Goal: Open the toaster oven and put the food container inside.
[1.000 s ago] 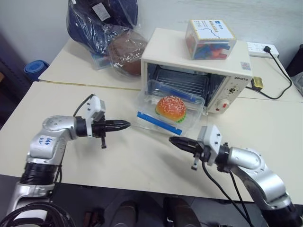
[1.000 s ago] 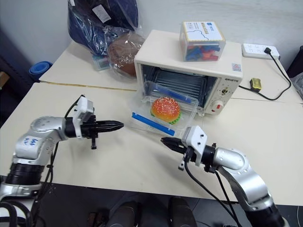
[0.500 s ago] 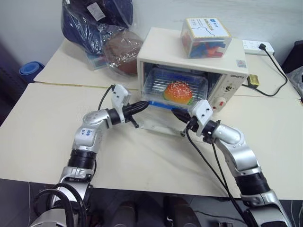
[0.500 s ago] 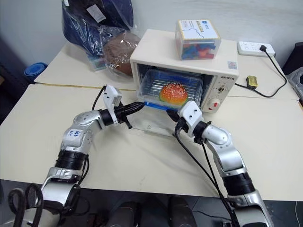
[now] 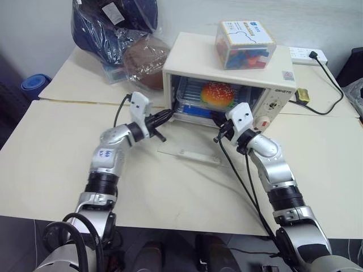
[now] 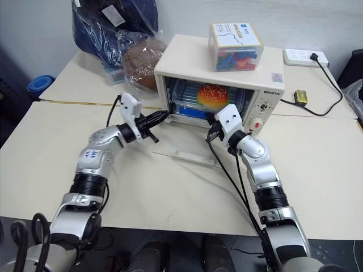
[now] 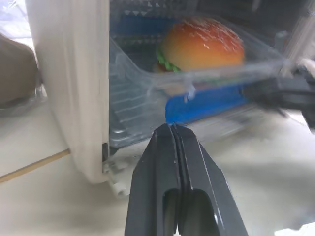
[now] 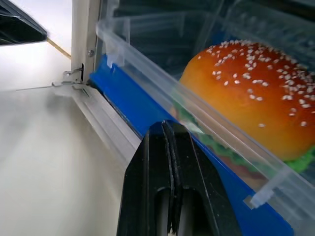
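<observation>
With the glass door (image 5: 190,151) of the toaster oven (image 5: 227,85) already folded down flat, the food container (image 5: 212,101) was seen most of the way inside the oven, so the step in hand was judged to be the final push. The left gripper (image 7: 172,129) and right gripper (image 8: 165,125) were both pressed shut, holding nothing, only the right tip set against the container's front edge at the oven's mouth. A short further nudge inward was judged necessary before the arms could be drawn clear of the oven.

Cream table (image 5: 51,153): toaster oven (image 5: 193,56) near the far edge, bagged bundle (image 5: 122,34) at the far left corner, power strip (image 5: 309,55) far right
</observation>
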`<state>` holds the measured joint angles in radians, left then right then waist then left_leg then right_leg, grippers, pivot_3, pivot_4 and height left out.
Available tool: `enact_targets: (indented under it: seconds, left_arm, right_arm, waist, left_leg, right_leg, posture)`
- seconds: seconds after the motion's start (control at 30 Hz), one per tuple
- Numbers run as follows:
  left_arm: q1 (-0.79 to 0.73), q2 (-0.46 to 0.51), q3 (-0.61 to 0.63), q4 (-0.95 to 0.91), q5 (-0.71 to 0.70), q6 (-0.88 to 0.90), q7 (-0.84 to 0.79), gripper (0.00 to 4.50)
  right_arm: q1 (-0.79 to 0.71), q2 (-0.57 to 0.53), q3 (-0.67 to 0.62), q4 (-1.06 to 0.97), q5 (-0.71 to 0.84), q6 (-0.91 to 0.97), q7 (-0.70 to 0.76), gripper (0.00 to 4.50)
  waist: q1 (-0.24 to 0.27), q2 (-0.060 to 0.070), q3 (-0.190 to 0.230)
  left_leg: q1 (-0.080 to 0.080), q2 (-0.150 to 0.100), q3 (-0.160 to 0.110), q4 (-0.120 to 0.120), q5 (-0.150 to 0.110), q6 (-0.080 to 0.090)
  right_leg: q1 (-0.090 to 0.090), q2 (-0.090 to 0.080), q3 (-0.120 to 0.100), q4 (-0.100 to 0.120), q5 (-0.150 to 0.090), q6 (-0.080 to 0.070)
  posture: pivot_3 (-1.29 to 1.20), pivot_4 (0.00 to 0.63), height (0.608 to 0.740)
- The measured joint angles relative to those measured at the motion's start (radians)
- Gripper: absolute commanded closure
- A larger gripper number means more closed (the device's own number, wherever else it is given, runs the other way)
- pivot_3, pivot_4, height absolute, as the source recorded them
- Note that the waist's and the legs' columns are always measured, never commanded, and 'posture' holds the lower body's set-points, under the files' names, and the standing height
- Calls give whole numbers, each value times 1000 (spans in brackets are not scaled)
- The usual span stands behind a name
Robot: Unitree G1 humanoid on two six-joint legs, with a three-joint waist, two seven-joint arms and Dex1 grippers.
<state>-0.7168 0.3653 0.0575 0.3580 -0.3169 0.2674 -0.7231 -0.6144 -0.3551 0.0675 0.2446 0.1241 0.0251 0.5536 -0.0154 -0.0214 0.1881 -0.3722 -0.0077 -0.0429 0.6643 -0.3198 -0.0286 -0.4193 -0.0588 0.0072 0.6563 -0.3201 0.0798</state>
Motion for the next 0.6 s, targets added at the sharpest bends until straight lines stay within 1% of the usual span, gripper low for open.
enact_targets:
  seconds: [0.1,0.17,0.23,0.3,0.37,0.4,0.5,0.53,0.57,0.6]
  left_arm:
    - [81,151,27,-107,-75,56,-165,3891]
    - [157,253,55,-196,-127,82,-277,3269]
    - [244,349,87,-275,-159,78,-385,2657]
    - [298,394,107,-316,-179,75,-452,2055]
    - [340,427,119,-348,-203,77,-507,1467]
    - [361,443,128,-351,-207,56,-542,1097]
    - [381,473,142,-354,-212,-6,-627,141]
    - [380,472,144,-358,-215,-30,-645,17]
    - [379,466,147,-360,-222,-49,-659,17]
    - [375,440,155,-361,-240,-70,-672,17]
  right_arm:
    - [95,-79,-32,-196,107,101,101,4500]
    - [178,-156,-77,-303,177,160,163,4500]
    - [267,-235,-136,-360,221,196,214,4500]
    - [320,-280,-175,-362,237,208,249,4500]
    - [359,-324,-193,-347,234,183,288,4500]
    - [379,-354,-202,-313,222,143,314,4500]
    - [442,-427,-234,-119,168,-15,391,4500]
    - [456,-440,-233,-46,148,-75,422,4500]
    - [464,-441,-230,2,134,-116,447,4500]
    - [468,-441,-220,41,124,-147,474,4500]
  waist:
    - [-9,0,0]
    - [-10,0,0]
    - [-9,1,0]
    - [-8,1,1]
    - [-8,1,1]
    - [-8,1,1]
    - [-1,1,1]
    - [1,1,1]
    - [1,1,1]
    - [1,2,0]
  left_leg:
    - [-2,0,-2,-1,0,0]
    - [-2,0,-2,-2,-1,0]
    - [-1,0,-2,-1,-1,1]
    - [4,0,-2,-1,-3,5]
    - [5,0,-3,-1,-4,8]
    - [6,0,-3,-1,-4,8]
    - [5,0,-2,-1,-4,9]
    - [5,0,-1,-1,-5,9]
    - [5,0,-1,-1,-5,9]
    - [5,0,0,-1,-5,9]
  right_leg:
    - [0,0,0,-2,0,0]
    - [0,-1,0,-3,0,0]
    - [2,-1,0,-5,0,0]
    - [7,-1,-1,-10,0,0]
    - [8,-1,-1,-10,0,-1]
    - [9,-1,0,-10,0,-1]
    - [8,-1,-1,-11,0,-1]
    - [8,-1,-1,-11,0,-1]
    - [8,-1,-1,-11,0,-1]
    - [8,-1,0,-11,0,0]
  posture:
    - [0,150,740]
    - [0,150,740]
    - [0,150,740]
    - [0,150,740]
    - [0,150,740]
    - [0,150,740]
    - [0,150,740]
    - [0,150,740]
    - [0,150,740]
    - [0,150,740]
